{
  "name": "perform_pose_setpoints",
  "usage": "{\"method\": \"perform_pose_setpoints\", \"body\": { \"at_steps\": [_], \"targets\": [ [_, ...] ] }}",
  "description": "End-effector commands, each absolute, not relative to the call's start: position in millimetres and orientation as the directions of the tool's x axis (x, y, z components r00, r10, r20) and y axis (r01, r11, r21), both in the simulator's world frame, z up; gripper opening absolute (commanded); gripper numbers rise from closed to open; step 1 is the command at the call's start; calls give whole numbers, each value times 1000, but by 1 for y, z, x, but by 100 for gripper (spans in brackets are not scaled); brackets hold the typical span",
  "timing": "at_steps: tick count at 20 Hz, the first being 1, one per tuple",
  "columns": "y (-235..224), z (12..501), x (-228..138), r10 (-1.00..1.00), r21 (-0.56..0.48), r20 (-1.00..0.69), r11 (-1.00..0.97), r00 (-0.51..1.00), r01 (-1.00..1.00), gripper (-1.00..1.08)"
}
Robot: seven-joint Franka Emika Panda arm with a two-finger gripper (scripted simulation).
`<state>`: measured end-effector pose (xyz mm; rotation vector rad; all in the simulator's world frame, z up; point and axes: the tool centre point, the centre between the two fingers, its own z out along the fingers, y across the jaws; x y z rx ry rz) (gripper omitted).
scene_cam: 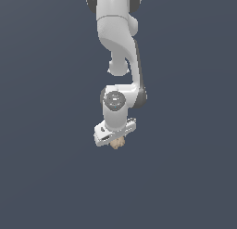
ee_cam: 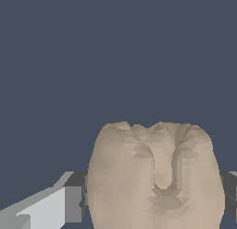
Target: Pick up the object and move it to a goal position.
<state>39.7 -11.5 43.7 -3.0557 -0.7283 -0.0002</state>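
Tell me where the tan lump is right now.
In the exterior view the lump sits just below centre, tucked under the white tool. The wrist view shows it between the dark fingers.

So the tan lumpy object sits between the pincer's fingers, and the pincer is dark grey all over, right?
Not quite. The tan lumpy object does sit between the fingers, but the pincer is white, not dark grey; only the finger pads look dark. The exterior view shows its white body clearly.
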Motion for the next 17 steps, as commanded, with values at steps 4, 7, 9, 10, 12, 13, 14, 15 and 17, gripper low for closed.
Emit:
{"method": "perform_pose_setpoints", "body": {
  "at_steps": [4, 7, 9, 10, 12, 13, 14, 15, 17],
  "targets": [
    [-54, 48, 32, 449, 0, 0, -893, 893, 449, -100],
    [-82, 50, 27, 449, 0, 0, -893, 893, 449, -100],
    [-97, 52, 25, 449, 0, 0, -893, 893, 449, -100],
    [-103, 52, 24, 450, 0, 0, -893, 893, 450, -100],
    [-113, 53, 23, 450, 0, 0, -893, 893, 450, -100],
    [-117, 53, 22, 450, 0, 0, -893, 893, 450, -100],
    [-119, 53, 22, 450, 0, 0, -893, 893, 450, -100],
    [-122, 54, 21, 450, 0, 0, -893, 893, 450, -100],
    [-123, 54, 21, 450, 0, 0, -893, 893, 450, -100]
  ]
}}
